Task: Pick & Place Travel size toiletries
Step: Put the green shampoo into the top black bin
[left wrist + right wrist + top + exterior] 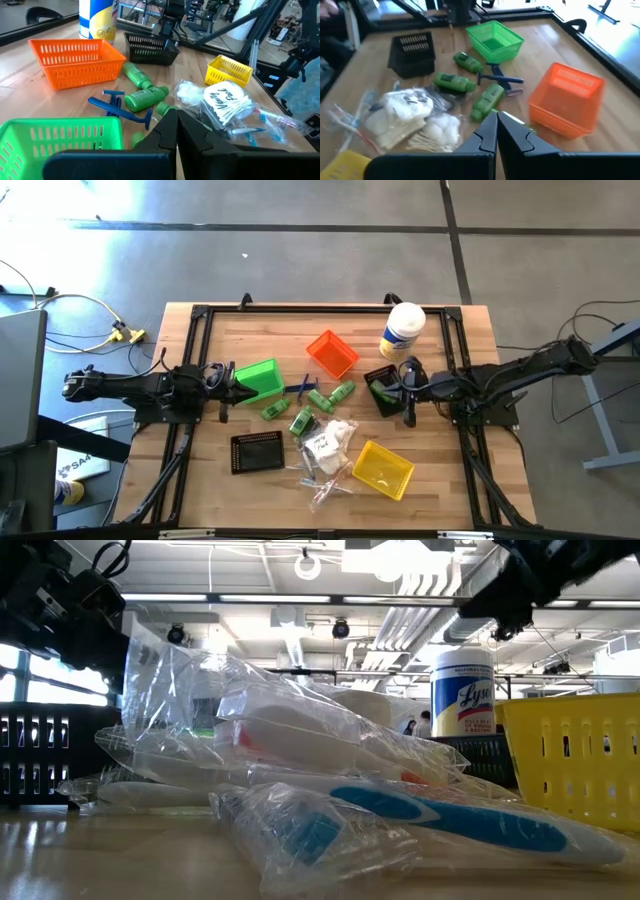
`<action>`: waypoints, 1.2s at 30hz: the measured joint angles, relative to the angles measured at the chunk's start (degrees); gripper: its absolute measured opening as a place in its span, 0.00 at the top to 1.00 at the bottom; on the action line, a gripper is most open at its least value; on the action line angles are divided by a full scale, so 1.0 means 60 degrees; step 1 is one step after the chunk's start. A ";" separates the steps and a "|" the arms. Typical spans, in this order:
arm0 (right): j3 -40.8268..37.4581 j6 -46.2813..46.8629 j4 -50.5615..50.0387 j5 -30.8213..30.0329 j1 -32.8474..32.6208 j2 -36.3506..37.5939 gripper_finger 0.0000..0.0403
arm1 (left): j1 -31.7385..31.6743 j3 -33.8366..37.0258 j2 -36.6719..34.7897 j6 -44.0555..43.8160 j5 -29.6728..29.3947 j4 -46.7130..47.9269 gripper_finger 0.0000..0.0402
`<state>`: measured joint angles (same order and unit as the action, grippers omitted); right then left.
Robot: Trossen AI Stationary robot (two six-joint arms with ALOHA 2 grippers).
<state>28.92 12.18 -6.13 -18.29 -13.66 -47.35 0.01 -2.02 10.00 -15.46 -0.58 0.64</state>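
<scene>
Most of the toiletries lie loose on the table's middle. There are green mini bottles [320, 398] [145, 97] [452, 81], blue razors [298, 387] [117, 105], white packets [330, 438] [225, 102] [402, 112] and clear-wrapped toothbrushes [325, 480] [400, 800]. Most rest on the wood, but one green bottle is in the black bin by my right gripper. My left gripper [228, 388] [176, 130] is shut and empty, just left of the green bin [262, 377]. My right gripper [408, 392] [496, 132] is shut and empty, at the right side of a black bin [383, 390].
An orange bin [332, 352] and a white-lidded canister [403, 330] stand at the far side. A yellow bin [383, 468] and a second black bin [257, 450] stand nearer the front. A black frame runs round the table's edges.
</scene>
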 joint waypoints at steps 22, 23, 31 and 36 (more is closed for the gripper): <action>-0.1237 -0.1631 0.0548 0.1794 -0.0199 0.3468 0.99 | 0.0000 -0.0011 0.0000 0.0018 -0.0221 -0.0091 1.00; -0.1238 -0.1687 0.0558 0.1794 -0.0199 0.3464 0.99 | 0.0000 -0.0011 0.0000 0.0018 -0.0274 -0.0093 1.00; -0.1237 -0.1753 0.0585 0.2300 0.0263 0.3300 0.99 | 0.0004 -0.0022 0.0000 0.0294 -0.0707 -0.0106 1.00; -0.1244 -0.1413 0.0532 0.2370 0.0849 0.3168 0.99 | 0.0004 -0.0022 0.0000 0.0382 -0.0707 -0.0095 1.00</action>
<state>21.45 3.71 -2.94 -4.08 -8.56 -28.34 0.03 -2.15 10.00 -13.17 -4.82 0.08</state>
